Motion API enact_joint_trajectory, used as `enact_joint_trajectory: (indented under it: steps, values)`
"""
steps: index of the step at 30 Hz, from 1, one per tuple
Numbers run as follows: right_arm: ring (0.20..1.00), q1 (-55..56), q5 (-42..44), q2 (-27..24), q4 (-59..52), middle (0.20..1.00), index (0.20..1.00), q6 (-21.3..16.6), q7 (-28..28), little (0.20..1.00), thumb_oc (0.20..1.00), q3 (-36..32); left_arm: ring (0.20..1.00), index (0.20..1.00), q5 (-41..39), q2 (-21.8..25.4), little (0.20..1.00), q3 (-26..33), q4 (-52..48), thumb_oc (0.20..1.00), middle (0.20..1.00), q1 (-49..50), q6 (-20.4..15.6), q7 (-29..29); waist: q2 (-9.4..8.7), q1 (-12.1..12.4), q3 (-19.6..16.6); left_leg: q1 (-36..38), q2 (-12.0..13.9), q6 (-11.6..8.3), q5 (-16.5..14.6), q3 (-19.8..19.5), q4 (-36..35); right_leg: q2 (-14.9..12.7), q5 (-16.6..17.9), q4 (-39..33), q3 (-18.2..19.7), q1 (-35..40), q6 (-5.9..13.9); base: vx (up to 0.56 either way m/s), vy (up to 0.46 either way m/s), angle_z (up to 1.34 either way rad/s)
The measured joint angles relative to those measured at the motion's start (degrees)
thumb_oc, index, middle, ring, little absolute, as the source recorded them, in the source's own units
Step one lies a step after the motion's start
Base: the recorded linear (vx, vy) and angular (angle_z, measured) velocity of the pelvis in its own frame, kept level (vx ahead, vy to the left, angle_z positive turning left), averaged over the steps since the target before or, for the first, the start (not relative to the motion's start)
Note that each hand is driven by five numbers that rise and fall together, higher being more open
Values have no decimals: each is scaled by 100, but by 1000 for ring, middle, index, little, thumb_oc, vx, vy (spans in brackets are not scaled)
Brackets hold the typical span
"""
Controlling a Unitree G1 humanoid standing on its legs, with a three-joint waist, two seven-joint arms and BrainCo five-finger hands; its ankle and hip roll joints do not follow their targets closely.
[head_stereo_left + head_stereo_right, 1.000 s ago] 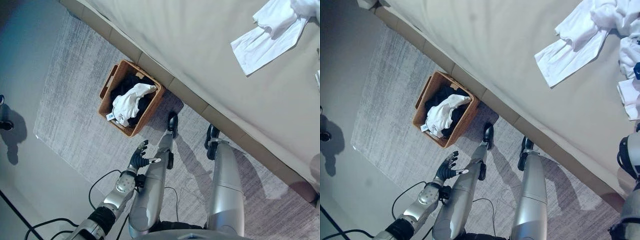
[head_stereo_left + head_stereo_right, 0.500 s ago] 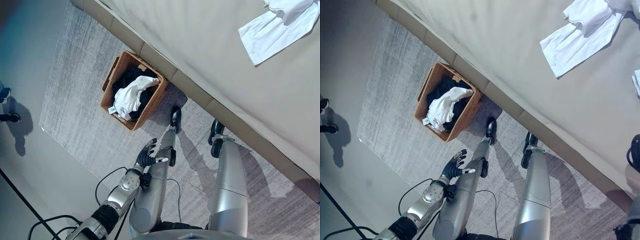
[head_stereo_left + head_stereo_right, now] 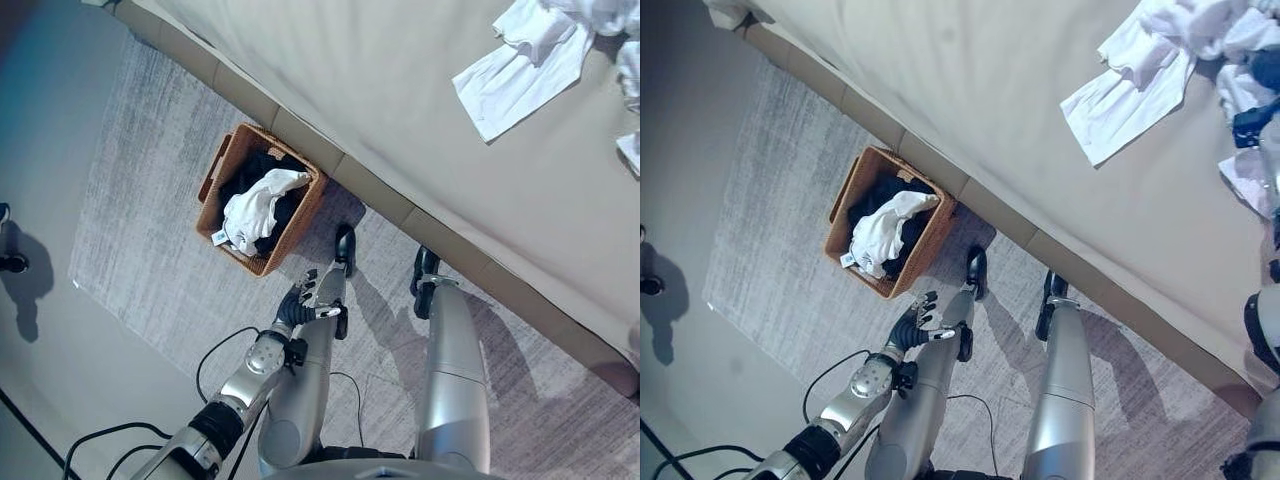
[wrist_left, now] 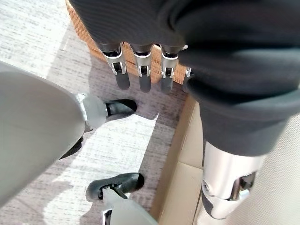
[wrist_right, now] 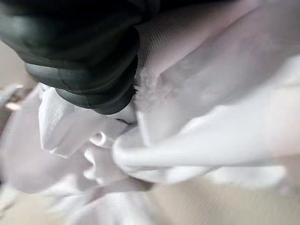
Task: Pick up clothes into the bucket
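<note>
Down low, the left hand point(image 3: 296, 303) is being held open with straight fingers point(image 4: 121, 71), holding nothing, just short of the basket point(image 3: 222, 165) of clothes. White clothes point(image 5: 197, 117) are being pressed around the right hand point(image 5: 84, 51); its fingers cannot be seen.
</note>
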Motion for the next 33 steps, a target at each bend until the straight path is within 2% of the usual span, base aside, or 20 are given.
enact_joint_trajectory:
  steps: [2, 3, 4, 5, 7, 14, 16, 17, 21, 24, 28, 30, 33]
  values:
    - [200, 181, 27, 56, -579, 200, 200, -153, -52, 200, 200, -2, 1000, 1000, 1, 105, 1000, 85, 84, 1000, 1000, 4, -15, 27, -173, -85, -27, 5, 25, 24, -101, 57, 162, 65, 154, -164, 35, 118, 38, -102, 130, -22]
    - [200, 196, 28, 60, -642, 200, 200, -197, -85, 200, 200, -2, 1000, 1000, 1, 108, 1000, 139, 103, 1000, 1000, 0, -22, 43, -213, -86, -26, 20, 58, 38, -222, 66, 214, 86, 59, -208, 50, 171, 112, -26, 127, -26]
    - [200, 240, 32, 45, -756, 200, 200, -253, -183, 200, 200, -67, 1000, 1000, 2, 127, 1000, 212, 171, 1000, 1000, -49, -58, 72, -306, -101, -13, 19, 52, 54, -242, 120, 311, 134, 196, -325, 80, 242, 119, -22, 134, -23]
    - [200, 293, 33, 46, -857, 200, 200, -267, -243, 200, 200, -156, 1000, 1000, 3, 160, 1000, 246, 165, 1000, 1000, -50, -65, 86, -345, -81, -2, 21, 88, 75, -273, 132, 358, 150, 202, -376, 82, 284, 122, -5, 137, -25]
    - [200, 569, 35, 97, -1168, 200, 200, -338, -522, 200, 200, -572, 1000, 1000, 13, 314, 1000, 388, 238, 1000, 1000, -82, -60, 95, -569, -147, 109, 319, 62, 143, -342, 217, 486, 170, 309, -540, 163, 695, 122, 3, 121, -17]
    - [200, 1335, 36, 234, -1932, 200, 200, -572, -772, 200, 200, -1293, 1000, 1000, 5, 677, 1000, 703, 130, 1000, 1000, -108, -109, 107, -723, -214, 100, 1887, 60, 319, -623, 378, 255, 177, 416, -1394, 215, 2496, 254, 35, 106, -12]
    - [200, 1487, 37, 244, -2050, 200, 200, -576, -764, 200, 200, -1438, 1000, 1000, -24, 752, 1000, 981, -67, 1000, 1000, -153, -86, 77, -737, -208, 102, 2380, 62, 333, -608, 428, 37, 199, 539, -1745, 229, 3046, 327, 110, 74, -14]
    - [200, 1689, 36, 284, -2222, 200, 200, -603, -761, 200, 200, -1527, 1000, 1000, -58, 829, 1000, 1151, -347, 1000, 1000, -175, -136, 86, -812, -216, 33, 2664, 54, 349, -666, 469, -92, 171, 546, -1884, 244, 3291, 329, 122, 66, -11]
    - [200, 1786, 36, 468, -2324, 200, 200, -588, -619, 200, 200, -1754, 1000, 1000, -172, 1032, 1000, 1358, -622, 1000, 1000, -643, -162, 68, -958, -227, -109, 3063, 59, 338, -660, 529, -252, 217, 707, -2269, 240, 3788, 409, 103, 43, -9]
    - [200, 2152, 27, 715, -2569, 200, 200, -514, -440, 200, 200, -1962, 1000, 1000, -228, 1123, 1000, 1365, -878, 1000, 1000, -950, -176, 30, -1012, -217, -377, 3411, 86, 345, -654, 565, -476, 228, 802, -2611, 236, 4149, 446, 79, 31, -10]
    - [200, 2330, -106, 899, -2671, 200, 200, -359, -159, 200, 200, -1954, 1000, 1000, -290, 1177, 1000, 1308, -1230, 1000, 1000, -1528, -164, -91, -1024, -228, -684, 3746, 130, 356, -642, 661, -650, 288, 983, -3041, 238, 4615, 524, 76, 27, -10]
    - [200, 2417, -144, 914, -2755, 200, 200, -260, -70, 200, 200, -1960, 1000, 1000, -404, 1214, 1000, 1190, -1322, 1000, 1000, -1857, -149, -187, -1028, -223, -720, 3960, 136, 357, -648, 663, -714, 314, 1005, -3186, 227, 4875, 531, 87, 12, -2]
    - [200, 2523, -269, 930, -2836, 200, 200, -205, 75, 200, 200, -1936, 1000, 1000, -441, 1248, 1000, 930, -1354, 1000, 1000, -2318, -134, -293, -1029, -254, -1001, 4144, 139, 349, -663, 662, -827, 327, 1004, -3350, 221, 5075, 533, 83, 6, -2]
